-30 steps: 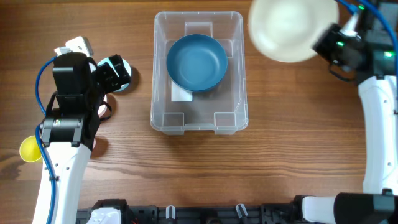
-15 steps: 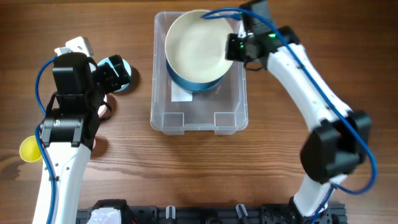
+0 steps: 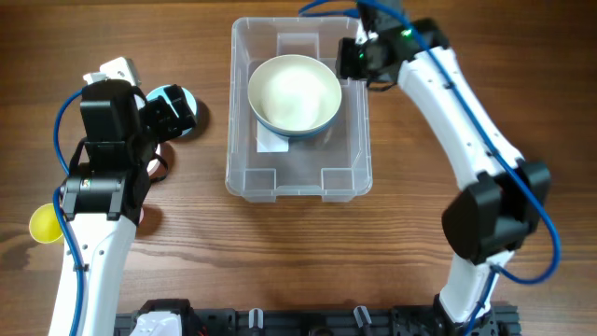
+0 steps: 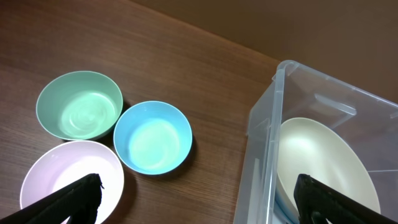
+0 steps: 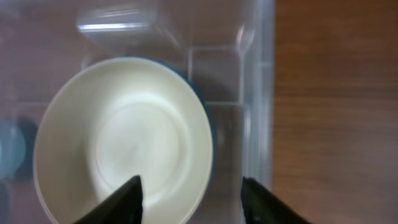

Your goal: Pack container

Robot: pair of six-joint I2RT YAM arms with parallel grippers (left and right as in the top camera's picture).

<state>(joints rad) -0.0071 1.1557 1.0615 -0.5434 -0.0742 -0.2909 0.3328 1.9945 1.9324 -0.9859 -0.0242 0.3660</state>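
The clear plastic container (image 3: 244, 177) stands at the table's centre with a blue bowl (image 3: 264, 119) in it. A cream bowl (image 3: 294, 93) rests nested inside the blue one. My right gripper (image 3: 353, 58) hovers over the container's back right corner. In the right wrist view it (image 5: 194, 199) is open: one finger is above the cream bowl (image 5: 124, 143), the other is over the container wall (image 5: 258, 93), and neither touches the rim. My left gripper (image 4: 199, 199) is open wide and empty, left of the container (image 4: 273, 99).
Left of the container sit a green bowl (image 4: 79, 104), a light blue bowl (image 4: 153, 137) and a pink bowl (image 4: 68, 180). A yellow bowl (image 3: 44, 224) lies near the table's left edge, beside my left arm.
My right arm swung in from the back right with the cream bowl, set it inside the blue bowl and opened its jaws. The left arm has not moved.
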